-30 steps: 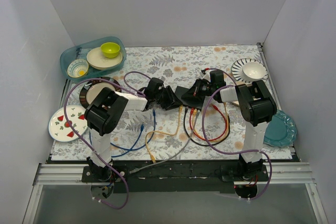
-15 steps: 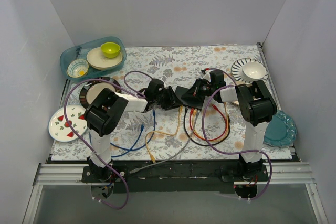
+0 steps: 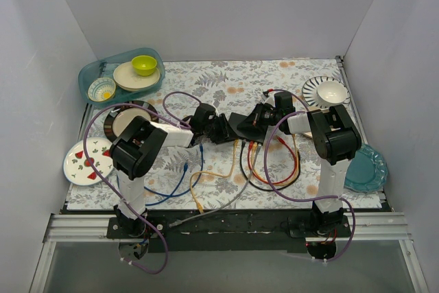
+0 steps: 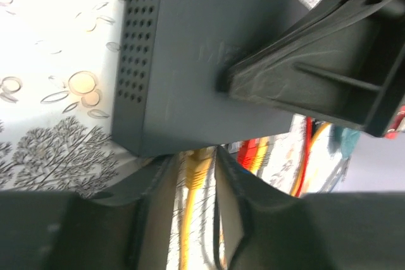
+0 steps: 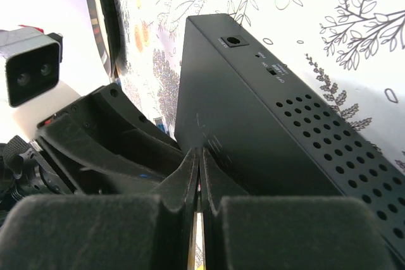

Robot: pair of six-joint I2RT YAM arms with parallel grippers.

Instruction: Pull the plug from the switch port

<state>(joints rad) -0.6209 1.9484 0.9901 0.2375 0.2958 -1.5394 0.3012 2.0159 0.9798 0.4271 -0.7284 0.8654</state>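
Between the left gripper (image 4: 194, 157)'s fingers (image 4: 237, 188), the yellow plug (image 4: 195, 172) is a blur, and whether they pinch it is unclear. Just ahead, its socket hides under the switch (image 4: 190, 61), itself cut off above.

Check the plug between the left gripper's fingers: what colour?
Yellow. The plug shows best in the left wrist view, at the switch edge.

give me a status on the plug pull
Left gripper closing on yellow plug, plug seated in switch. Right gripper shut, resting on switch top. Red plug close beside.
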